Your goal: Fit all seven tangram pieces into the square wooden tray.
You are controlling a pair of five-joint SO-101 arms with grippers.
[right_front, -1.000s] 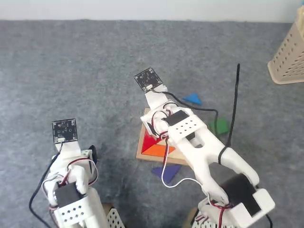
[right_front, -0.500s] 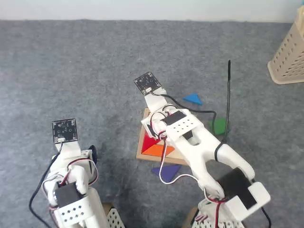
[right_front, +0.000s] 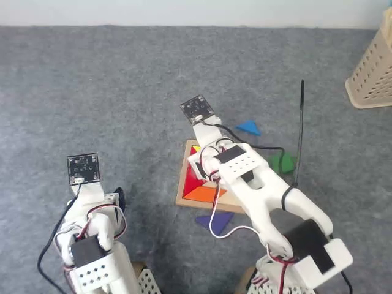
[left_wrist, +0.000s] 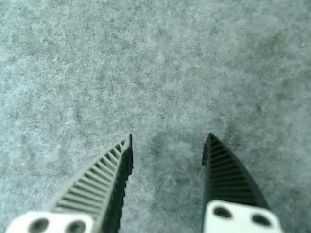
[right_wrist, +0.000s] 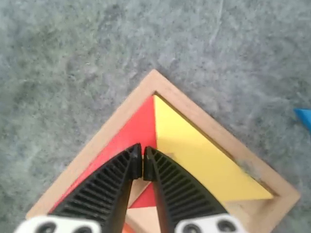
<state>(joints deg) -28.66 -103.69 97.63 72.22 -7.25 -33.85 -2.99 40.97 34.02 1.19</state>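
The square wooden tray (right_wrist: 154, 80) lies under the right gripper (right_wrist: 143, 158), whose jaws are closed tip to tip on nothing, over the seam between the seated red piece (right_wrist: 116, 141) and yellow piece (right_wrist: 194, 155). The loose purple piece (right_front: 214, 220), green piece (right_front: 283, 162) and blue piece (right_front: 248, 127) near the tray look thin, light, stiff and slick, and are probably best pinched across opposite edges. The left gripper (left_wrist: 167, 145) gapes wide open and empty, well apart from them.

Tray (right_front: 181, 187) mostly under right arm (right_front: 257, 184); what lies there can't be told. Green piece (right_front: 286, 163) partly behind the arm. Basket (right_front: 373, 67) cut by the edge. Blue piece (right_wrist: 305, 117) cut off in right wrist view.
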